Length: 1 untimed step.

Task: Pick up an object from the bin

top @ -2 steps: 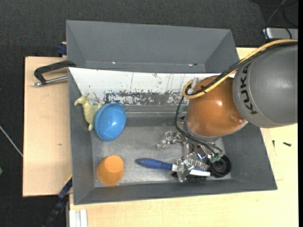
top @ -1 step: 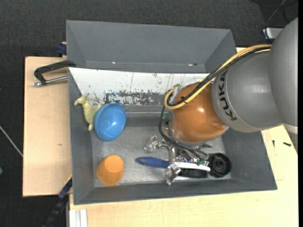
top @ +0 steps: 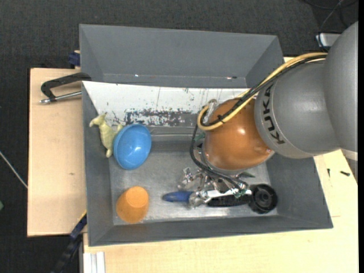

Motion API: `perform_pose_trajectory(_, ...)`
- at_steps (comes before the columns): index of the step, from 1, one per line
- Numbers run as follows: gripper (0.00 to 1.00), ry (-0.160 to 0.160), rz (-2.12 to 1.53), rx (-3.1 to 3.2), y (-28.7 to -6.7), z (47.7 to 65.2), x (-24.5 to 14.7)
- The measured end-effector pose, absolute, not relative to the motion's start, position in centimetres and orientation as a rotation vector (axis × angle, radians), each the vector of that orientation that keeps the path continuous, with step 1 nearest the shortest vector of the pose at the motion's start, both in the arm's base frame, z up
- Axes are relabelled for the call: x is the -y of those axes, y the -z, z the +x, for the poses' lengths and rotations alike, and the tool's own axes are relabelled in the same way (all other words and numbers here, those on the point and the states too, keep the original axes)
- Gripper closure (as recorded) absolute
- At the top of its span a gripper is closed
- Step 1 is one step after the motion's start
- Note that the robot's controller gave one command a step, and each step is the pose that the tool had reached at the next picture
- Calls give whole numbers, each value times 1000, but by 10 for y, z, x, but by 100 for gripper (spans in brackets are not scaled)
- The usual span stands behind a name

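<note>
My gripper (top: 196, 187) hangs low over the bin's front middle, under the orange cover. Just left of it, touching or nearly touching its metal tip, lies a small dark-blue elongated thing (top: 176, 197) on the floor. Right of it lies a black round wheel-like thing (top: 263, 198) with a white and green shaft (top: 228, 194) running back toward the gripper. Whether either is gripped is hidden by the gripper's body.
A large blue egg shape (top: 132, 146) rests at the left beside a pale yellow-green toy figure (top: 104, 131) against the left wall. An orange round cup-like thing (top: 132, 203) sits in the front left corner. The arm covers the bin's right side.
</note>
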<state>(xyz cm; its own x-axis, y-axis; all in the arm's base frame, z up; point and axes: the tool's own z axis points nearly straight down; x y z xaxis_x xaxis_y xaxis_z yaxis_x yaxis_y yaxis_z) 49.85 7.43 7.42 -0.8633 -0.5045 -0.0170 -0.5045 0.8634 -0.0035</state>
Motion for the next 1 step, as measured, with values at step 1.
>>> perform_pose_trajectory(1, 100, 0, -816, -3019, -251, 524, -84)
